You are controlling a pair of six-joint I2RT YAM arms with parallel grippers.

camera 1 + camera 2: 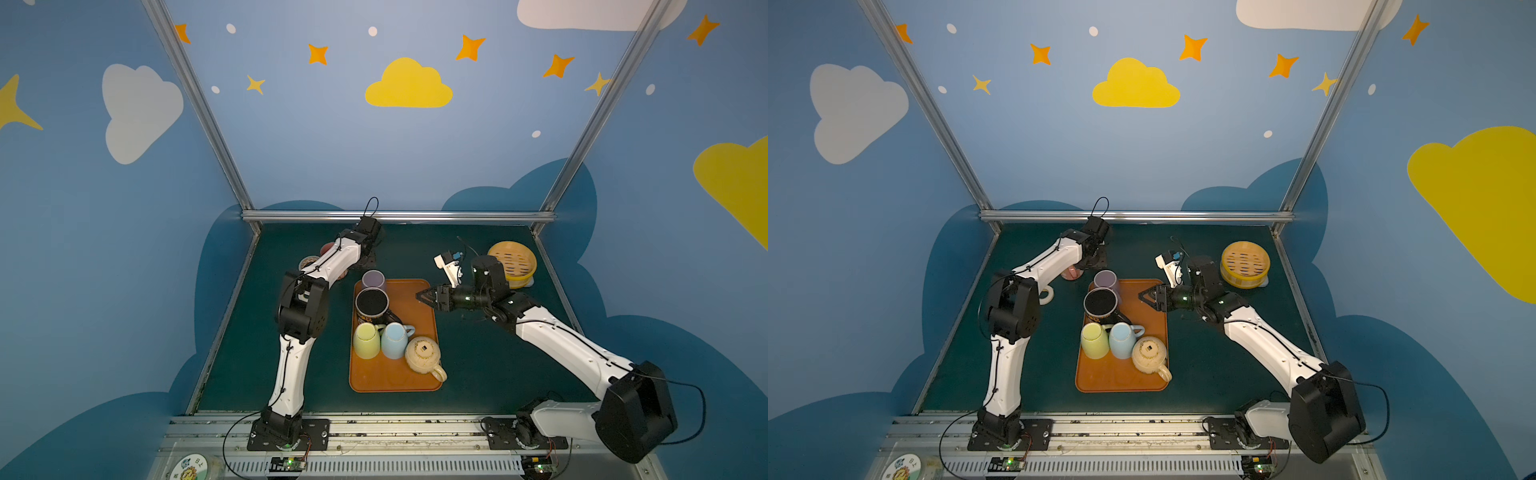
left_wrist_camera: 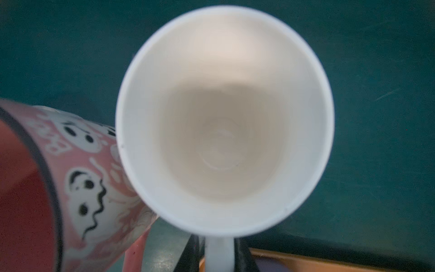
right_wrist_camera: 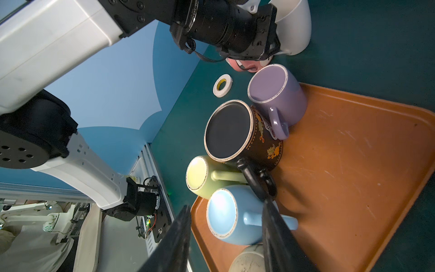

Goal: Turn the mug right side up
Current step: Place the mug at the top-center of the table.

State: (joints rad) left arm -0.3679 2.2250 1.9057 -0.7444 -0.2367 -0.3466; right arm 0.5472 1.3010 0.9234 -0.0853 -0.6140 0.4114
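Observation:
A white mug (image 2: 223,122) stands mouth up on the green table at the back left, just off the orange tray (image 1: 395,378). It also shows in the right wrist view as the white mug (image 3: 294,28) behind the left arm. My left gripper (image 2: 217,237) straddles its handle, jaws close on either side with a thin gap on one side. A pink ghost-patterned mug (image 2: 89,179) touches the white one. My right gripper (image 1: 419,296) hovers open and empty over the tray's far right edge. On the tray, purple (image 3: 277,99), black (image 3: 235,131), yellow (image 3: 202,176), blue (image 3: 233,216) and cream (image 1: 423,353) mugs show their bases.
A yellow bamboo steamer (image 1: 513,262) sits at the back right behind the right arm. A roll of white tape (image 1: 1047,294) lies left of the tray by the left arm. Metal frame rails bound the table at the back and sides.

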